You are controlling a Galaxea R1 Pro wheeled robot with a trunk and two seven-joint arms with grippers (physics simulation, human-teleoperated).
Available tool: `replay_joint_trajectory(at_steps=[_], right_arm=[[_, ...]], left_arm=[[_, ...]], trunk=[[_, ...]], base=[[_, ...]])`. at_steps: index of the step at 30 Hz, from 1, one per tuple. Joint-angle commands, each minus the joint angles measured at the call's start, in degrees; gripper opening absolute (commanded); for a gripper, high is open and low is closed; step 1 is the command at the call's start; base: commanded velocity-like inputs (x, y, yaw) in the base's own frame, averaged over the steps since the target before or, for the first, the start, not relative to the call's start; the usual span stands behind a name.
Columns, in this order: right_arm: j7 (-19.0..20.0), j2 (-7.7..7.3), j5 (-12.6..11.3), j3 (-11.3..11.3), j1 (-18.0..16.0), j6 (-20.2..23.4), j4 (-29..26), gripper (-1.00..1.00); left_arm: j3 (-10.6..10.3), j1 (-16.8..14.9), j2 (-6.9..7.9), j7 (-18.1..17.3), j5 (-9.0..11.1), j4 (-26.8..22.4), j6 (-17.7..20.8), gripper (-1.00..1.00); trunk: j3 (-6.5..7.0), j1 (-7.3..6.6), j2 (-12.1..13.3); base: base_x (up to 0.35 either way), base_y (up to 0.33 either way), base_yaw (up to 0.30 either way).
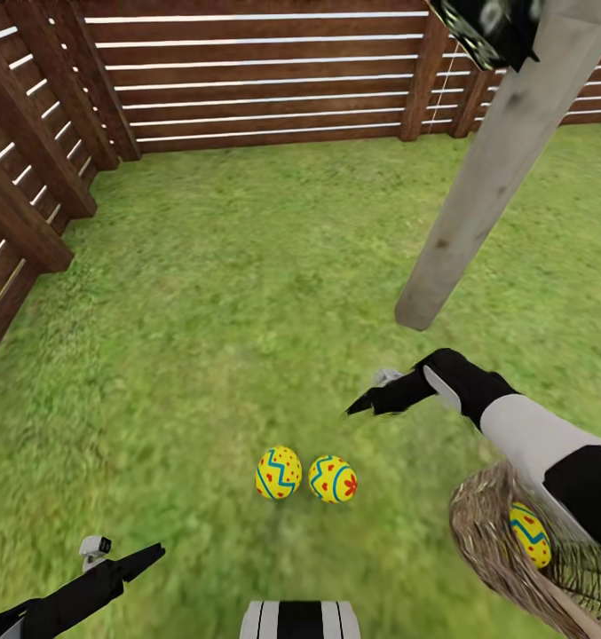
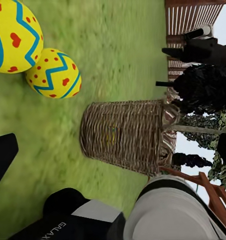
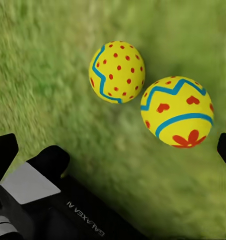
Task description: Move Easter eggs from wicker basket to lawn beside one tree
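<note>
With two eggs (image 1: 305, 476) grounded near the tree (image 1: 478, 204) and the third egg (image 1: 531, 534) in the wicker basket (image 1: 491, 541), my right tool (image 1: 371, 404), open and empty, risks nudging them rolling.

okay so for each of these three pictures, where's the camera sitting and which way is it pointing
Head: high, looking down at green lawn, two yellow zigzag-painted eggs, pale trunk; both arms show.
Left wrist: low, looking across grass at tan wicker basket; its own arm shows.
Right wrist: looking down at the eggs; claw base shows.
Shared: all three see both eggs.
</note>
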Motion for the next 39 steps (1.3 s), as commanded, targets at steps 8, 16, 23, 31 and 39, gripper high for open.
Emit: replay_joint_trajectory(at_steps=[8, 16, 23, 31, 39], right_arm=[[1.2, -11.93, -0.8, 0.4, 0.0, 6.1, -17.3, 1.0], [2.5, -21.76, -1.6, 0.3, 0.0, 6.6, -27.1, 1.0], [5.1, -29.53, -2.5, 0.3, 0.0, 6.7, -34.1, 1.0], [5.8, -40.48, -8.2, 0.1, 0.0, 6.7, -45.2, 1.0], [5.8, -52.25, -16.6, 0.2, 0.0, 6.7, -55.1, 1.0]], left_arm=[[-0.5, 0.0, 0.06, -0.2, 0.5, 0.0, 0.6, 1.0], [-0.5, 0.0, 0.11, -0.2, 0.5, 0.0, 0.6, 1.0], [-0.5, 0.0, 0.11, -0.2, 0.5, 0.0, 0.6, 1.0], [-0.5, 0.0, 0.11, -0.2, 0.5, 0.0, 0.6, 1.0], [-0.5, 0.0, 0.11, -0.2, 0.5, 0.0, 0.6, 1.0]], trunk=[[0.15, -0.23, 0.4], [0.15, -0.23, 0.4], [0.15, -0.23, 0.4], [0.15, -0.23, 0.4], [0.15, -0.23, 0.4]], base=[[0.0, 0.0, 0.0], [0.0, 0.0, 0.0], [0.0, 0.0, 0.0], [0.0, 0.0, 0.0], [0.0, 0.0, 0.0]])
